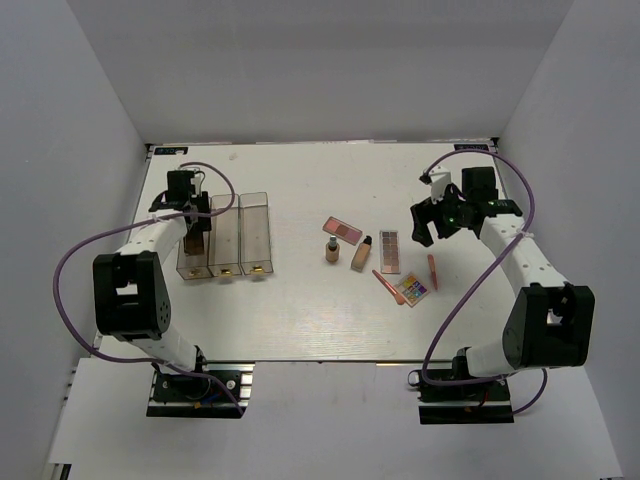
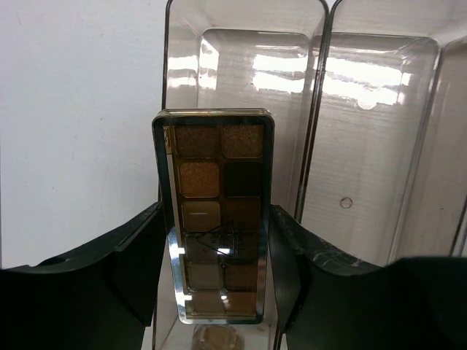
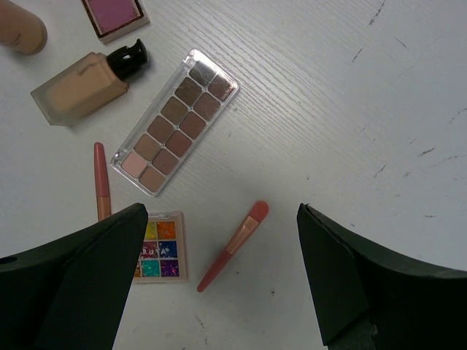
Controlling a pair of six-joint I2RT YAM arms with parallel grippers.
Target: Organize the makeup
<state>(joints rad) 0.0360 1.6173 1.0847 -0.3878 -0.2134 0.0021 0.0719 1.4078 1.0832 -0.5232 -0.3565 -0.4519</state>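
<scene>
Left jaws are clamped on the brown palette (image 2: 211, 168) by its long edges. It's face up and tilted over the 9 o'clock compartment of the clear box (image 2: 315, 109). I can't tell if its lower end is below the rim.

Risk: it looks a close fit, so if you go down skewed it can catch a wall, twist in the pinch or nudge the box. If you release high, it may land across the rim.

Right jaws are wide apart and hold nothing. They hang over a pink brush (image 3: 233, 246) lying on the tabletop (image 3: 350, 87) at 3 o'clock. It's thin and lies flat, so it may roll or skid. Closing could also shove the multicolour palette (image 3: 162, 255) just beside it.
</scene>
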